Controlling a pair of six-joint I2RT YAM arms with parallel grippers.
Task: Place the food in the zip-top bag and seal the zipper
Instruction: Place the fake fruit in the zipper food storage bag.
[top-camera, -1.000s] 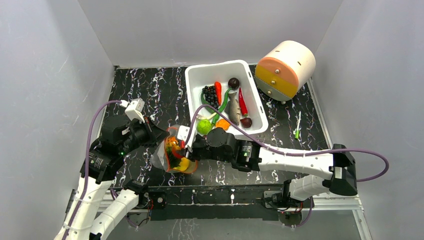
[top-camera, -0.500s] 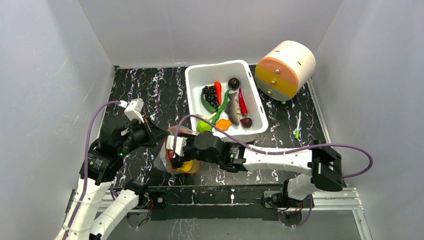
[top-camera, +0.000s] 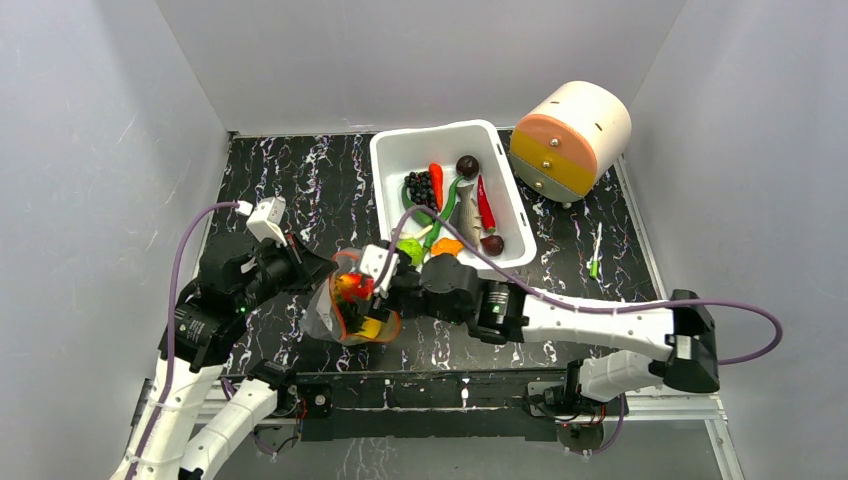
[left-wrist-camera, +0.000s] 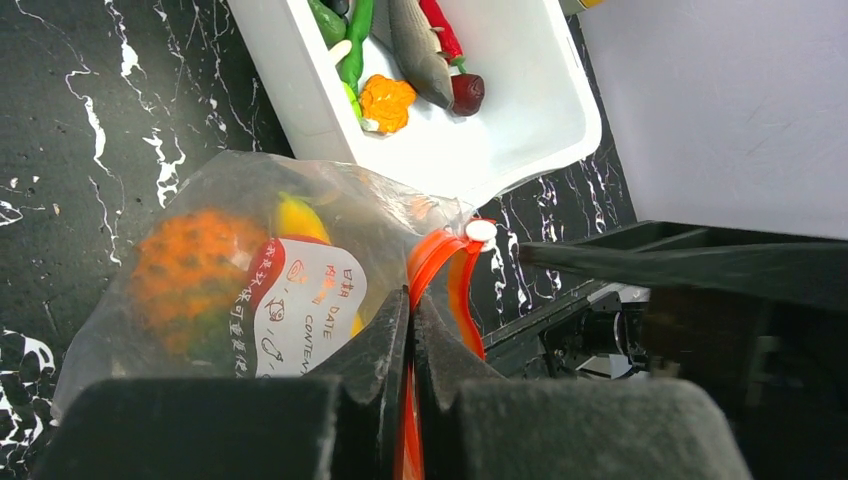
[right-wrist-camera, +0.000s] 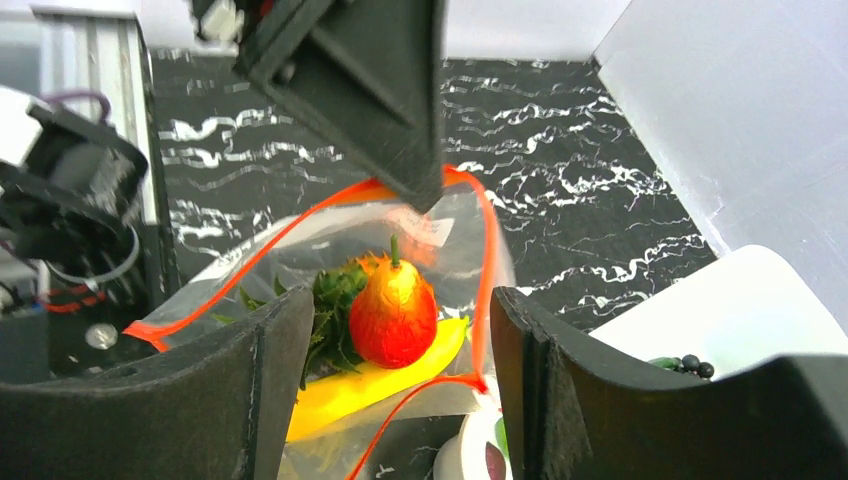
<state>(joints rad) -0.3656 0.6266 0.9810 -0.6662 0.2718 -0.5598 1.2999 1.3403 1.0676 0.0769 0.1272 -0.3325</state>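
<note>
- Since half a second earlier, the right gripper (top-camera: 380, 287) has opened wider at the bag mouth.
- The zipper (left-wrist-camera: 440, 262) is pinched by the closed left gripper (left-wrist-camera: 410, 300).
- The zip-top bag (top-camera: 340, 312) is held open between the arms, a red fruit (right-wrist-camera: 392, 312) inside.
- The right jaws are spread wide, empty.
- The mouth should be kept open while the white bin (top-camera: 385, 150) is revisited.

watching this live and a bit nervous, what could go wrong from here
The left gripper is shut on just a short stretch of the zipper; the floppy bag could slip free.
The right gripper is open right at the mouth above the apple; pulling out may snag the zipper.
Much food lies in the white bin; the bag may get too full to seal.
</note>
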